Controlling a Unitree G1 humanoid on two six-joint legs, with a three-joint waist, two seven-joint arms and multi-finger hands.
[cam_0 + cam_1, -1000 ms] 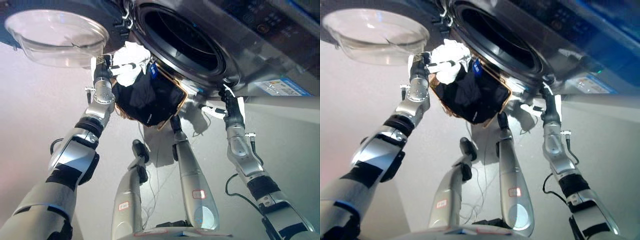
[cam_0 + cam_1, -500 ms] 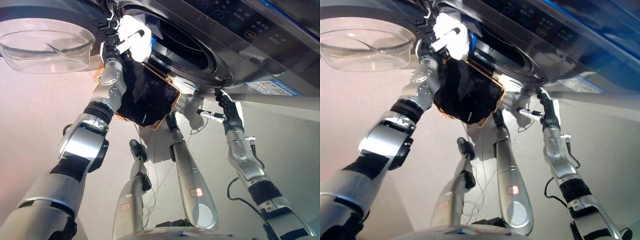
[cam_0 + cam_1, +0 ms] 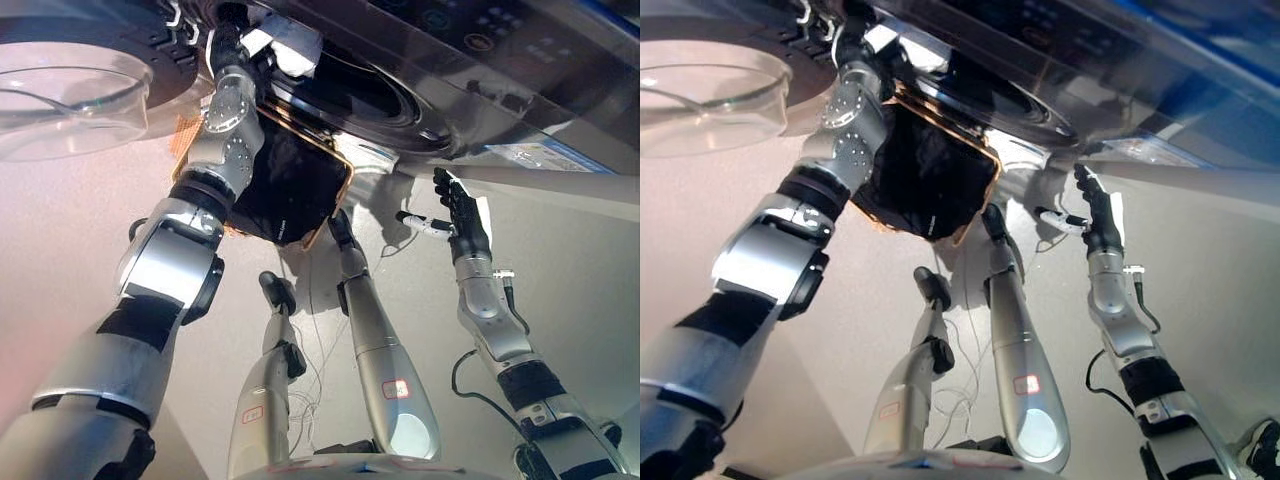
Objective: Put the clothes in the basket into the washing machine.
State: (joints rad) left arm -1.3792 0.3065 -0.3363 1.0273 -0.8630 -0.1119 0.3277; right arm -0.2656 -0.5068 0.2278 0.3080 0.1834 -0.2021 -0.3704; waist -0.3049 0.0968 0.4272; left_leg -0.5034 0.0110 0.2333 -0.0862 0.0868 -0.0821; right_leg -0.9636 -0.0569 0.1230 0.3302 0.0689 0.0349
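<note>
The washing machine's round drum opening (image 3: 375,90) is at the top of the view. My left hand (image 3: 233,40) is up at the left rim of the opening, shut on a white garment (image 3: 292,47) that lies over the rim into the drum. Below it stands the basket (image 3: 338,190) with an orange-brown rim, holding dark clothes (image 3: 285,185); my left forearm crosses in front of its left side. My right hand (image 3: 460,215) is open and empty, held out to the right of the basket below the machine's front.
The machine's clear glass door (image 3: 65,95) hangs open at the upper left. The control panel (image 3: 480,35) runs along the top right, with a blue and white sticker (image 3: 545,157) under it. Pale floor (image 3: 580,260) lies around the basket.
My left hand has lifted the white garment from above the basket up to the drum opening's rim. The whole view has shifted. My right hand has stayed open at the right.
</note>
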